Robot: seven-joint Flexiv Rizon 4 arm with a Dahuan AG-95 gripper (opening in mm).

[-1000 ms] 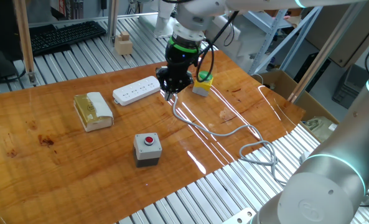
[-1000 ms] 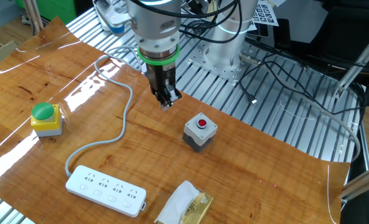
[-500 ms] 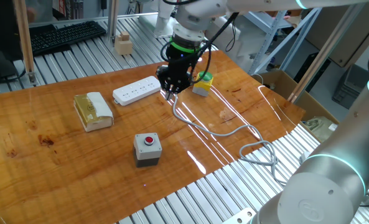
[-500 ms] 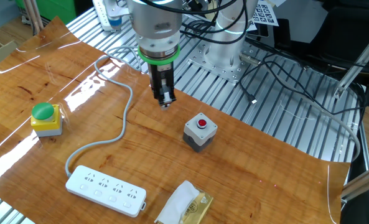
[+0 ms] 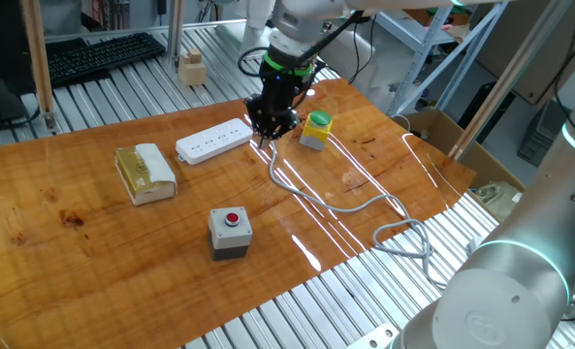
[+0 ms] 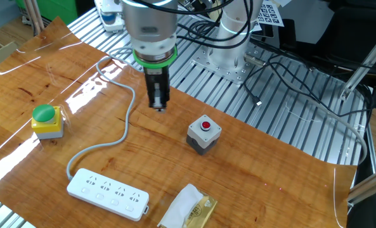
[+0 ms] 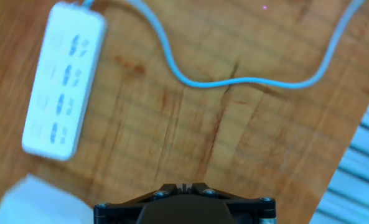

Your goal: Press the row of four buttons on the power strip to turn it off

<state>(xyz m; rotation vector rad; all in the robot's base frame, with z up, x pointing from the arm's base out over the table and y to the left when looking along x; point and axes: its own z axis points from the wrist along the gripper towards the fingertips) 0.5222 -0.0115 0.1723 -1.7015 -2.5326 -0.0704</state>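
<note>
The power strip (image 6: 108, 193) is a long white bar lying flat on the wooden table, with its white cable (image 6: 121, 130) curling away from one end. The four buttons (image 6: 115, 201) show as tiny pale marks in a line along its near edge. In the hand view the power strip (image 7: 63, 81) lies blurred at upper left, and the cable (image 7: 246, 79) crosses the top. My gripper (image 6: 158, 106) hangs above the table, well apart from the strip and beside the cable. It points down with its fingertips touching, shut on nothing. From the other side, my gripper (image 5: 271, 133) hovers just right of the power strip (image 5: 212, 141).
A green dome button on a yellow box (image 5: 316, 129) stands close to the right of the gripper. A red button on a grey box (image 6: 204, 133) and a tan block with a white wrap (image 6: 188, 212) sit nearby. Metal slats (image 6: 238, 95) border the table.
The gripper has turned about its wrist and shifted a little along the table, away from the red button. The fingers stay shut. Nothing on the table has moved.
</note>
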